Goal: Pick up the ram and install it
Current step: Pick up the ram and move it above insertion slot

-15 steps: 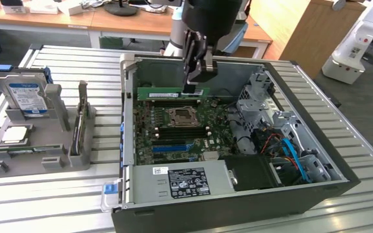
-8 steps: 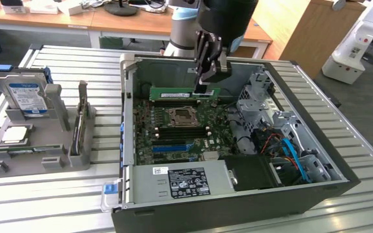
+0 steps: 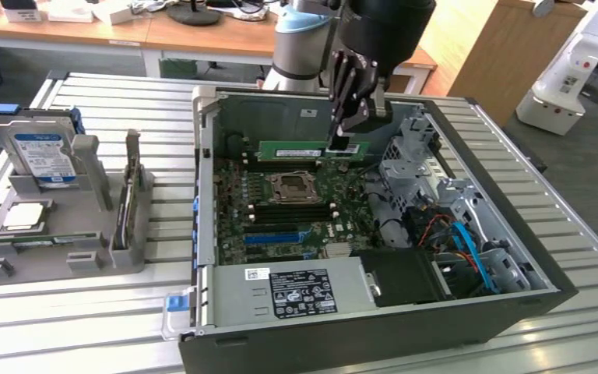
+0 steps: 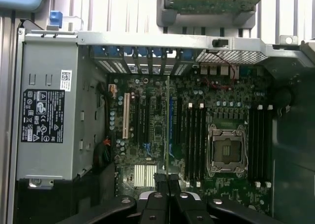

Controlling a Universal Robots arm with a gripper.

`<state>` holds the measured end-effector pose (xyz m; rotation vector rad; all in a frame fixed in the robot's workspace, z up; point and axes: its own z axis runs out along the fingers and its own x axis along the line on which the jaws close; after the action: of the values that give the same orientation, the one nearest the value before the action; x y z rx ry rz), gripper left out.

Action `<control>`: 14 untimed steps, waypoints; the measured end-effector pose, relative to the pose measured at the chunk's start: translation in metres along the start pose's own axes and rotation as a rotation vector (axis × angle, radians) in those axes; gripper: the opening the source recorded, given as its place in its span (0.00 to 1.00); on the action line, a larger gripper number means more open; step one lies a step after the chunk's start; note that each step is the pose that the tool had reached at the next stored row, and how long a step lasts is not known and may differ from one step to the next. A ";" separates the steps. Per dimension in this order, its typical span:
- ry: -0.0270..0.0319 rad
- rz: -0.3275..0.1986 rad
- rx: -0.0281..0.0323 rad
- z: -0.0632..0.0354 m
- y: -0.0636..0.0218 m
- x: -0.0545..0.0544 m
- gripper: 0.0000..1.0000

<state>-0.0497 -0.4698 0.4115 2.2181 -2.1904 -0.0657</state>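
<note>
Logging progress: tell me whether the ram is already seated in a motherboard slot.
No, the gripper holds the ram in the air above the motherboard, not pressed into a slot.

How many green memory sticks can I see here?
2. One, the ram, is held by the gripper over the open computer case. The other stick lies flat in the grey tray at the exterior view's left. More may be hidden.

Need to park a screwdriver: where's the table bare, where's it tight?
Bare table slats: exterior view's lower left, before the gray holder; that view's right, beside the case. Crowded: inside the case, claw holding ram over motherboard.
</note>
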 end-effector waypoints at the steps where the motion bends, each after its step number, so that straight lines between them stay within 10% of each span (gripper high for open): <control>1: 0.0000 0.000 0.0000 -0.0001 -0.0013 0.000 0.12; 14: -0.0001 0.000 0.0001 0.0009 -0.0016 -0.014 0.12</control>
<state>-0.0483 -0.4554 0.4107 2.2180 -2.1907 -0.0657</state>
